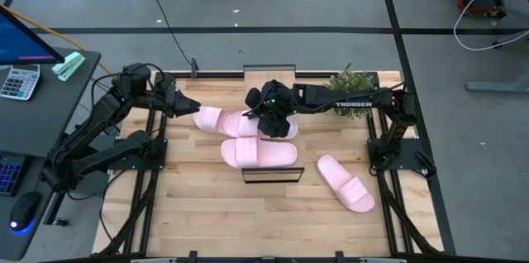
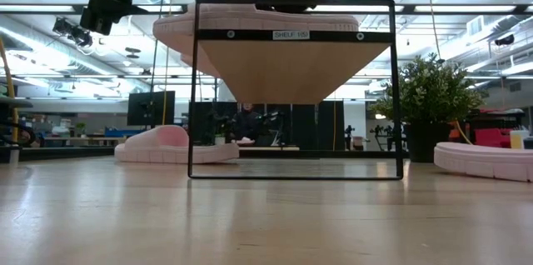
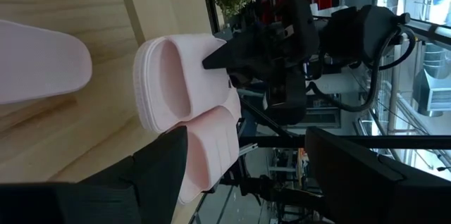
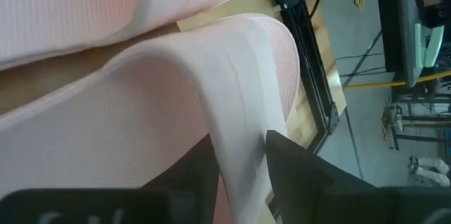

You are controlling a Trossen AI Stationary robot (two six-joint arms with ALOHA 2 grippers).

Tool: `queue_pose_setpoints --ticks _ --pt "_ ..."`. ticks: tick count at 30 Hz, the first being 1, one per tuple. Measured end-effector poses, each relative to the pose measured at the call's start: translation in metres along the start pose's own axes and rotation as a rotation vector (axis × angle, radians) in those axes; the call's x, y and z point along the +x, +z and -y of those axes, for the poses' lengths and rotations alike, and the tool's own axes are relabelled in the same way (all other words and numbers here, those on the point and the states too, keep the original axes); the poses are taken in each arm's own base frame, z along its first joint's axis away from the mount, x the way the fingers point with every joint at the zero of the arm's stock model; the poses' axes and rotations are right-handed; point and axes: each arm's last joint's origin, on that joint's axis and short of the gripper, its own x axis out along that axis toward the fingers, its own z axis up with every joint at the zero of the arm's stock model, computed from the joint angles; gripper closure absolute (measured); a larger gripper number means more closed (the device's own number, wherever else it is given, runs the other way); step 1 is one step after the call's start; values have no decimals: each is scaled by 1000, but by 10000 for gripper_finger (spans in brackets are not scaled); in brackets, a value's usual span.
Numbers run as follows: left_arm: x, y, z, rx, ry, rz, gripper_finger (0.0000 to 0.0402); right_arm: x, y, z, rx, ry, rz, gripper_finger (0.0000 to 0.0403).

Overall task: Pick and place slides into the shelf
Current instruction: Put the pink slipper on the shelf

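Jaws astride slide strap point(image 4: 239, 111).

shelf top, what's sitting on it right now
Pale pink slides lie on the shelf, and the right claw is over one, fingers astride its strap. The low view shows only their edges; the arm hides part from above, so I cannot count them.

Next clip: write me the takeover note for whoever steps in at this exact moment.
Left hand: open, empty, beside the left slide.
Right hand: at the strap of the middle slide, over the shelf; grip unclear.
Done: the front slide lies across the shelf.
Left: the left slide looks to be on the table, and the far slide lies there too. Shelve both and check that the middle slide has settled.
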Motion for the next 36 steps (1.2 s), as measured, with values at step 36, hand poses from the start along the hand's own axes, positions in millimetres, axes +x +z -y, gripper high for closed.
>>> queue_pose_setpoints --ticks 36 --pt "0 1 1 38 1 24 108 -42 9 -6 74 29 -151 269"
